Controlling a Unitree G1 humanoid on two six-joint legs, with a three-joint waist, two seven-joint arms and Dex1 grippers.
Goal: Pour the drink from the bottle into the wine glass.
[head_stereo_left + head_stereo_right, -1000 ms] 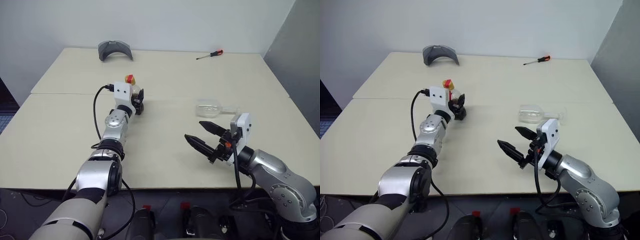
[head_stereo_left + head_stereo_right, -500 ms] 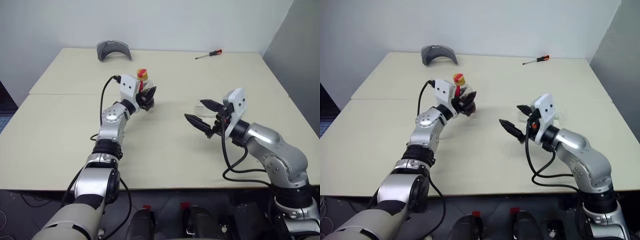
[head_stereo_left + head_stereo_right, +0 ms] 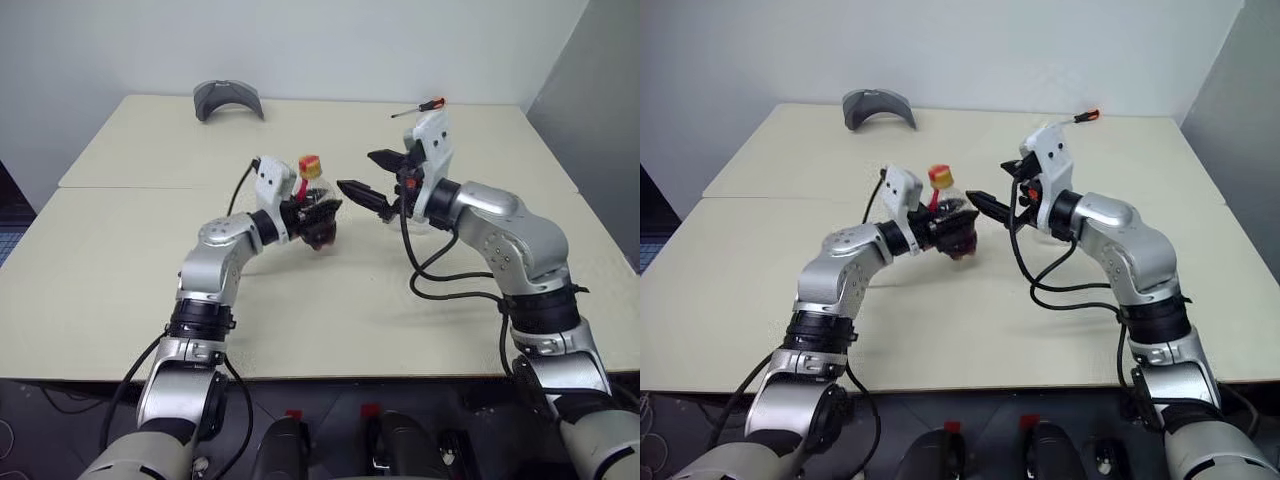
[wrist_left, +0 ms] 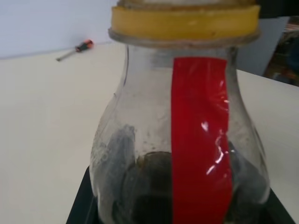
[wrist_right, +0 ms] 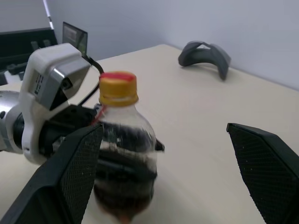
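My left gripper (image 3: 318, 215) is shut on the bottle (image 3: 312, 195), a small clear one with a red label strip (image 4: 198, 140) and a yellow-and-red cap (image 5: 118, 87). The bottle stands upright near the table's middle. A little dark drink (image 5: 124, 186) sits in its bulbous base. I cannot tell whether the base touches the table. My right gripper (image 3: 362, 172) is open, level with the bottle's neck, close on its right side, with nothing between its fingers (image 5: 81, 172). The wine glass is hidden behind my right arm.
A grey curved object (image 3: 229, 100) lies at the table's far left edge. A red-handled screwdriver (image 4: 74, 49) lies at the far right, partly behind my right wrist. The beige table (image 3: 120, 260) has a seam running across it.
The left gripper carried the bottle right and nearer to me. The right gripper rose from the table's near right and swung forward and left to beside the bottle, covering the lying wine glass.
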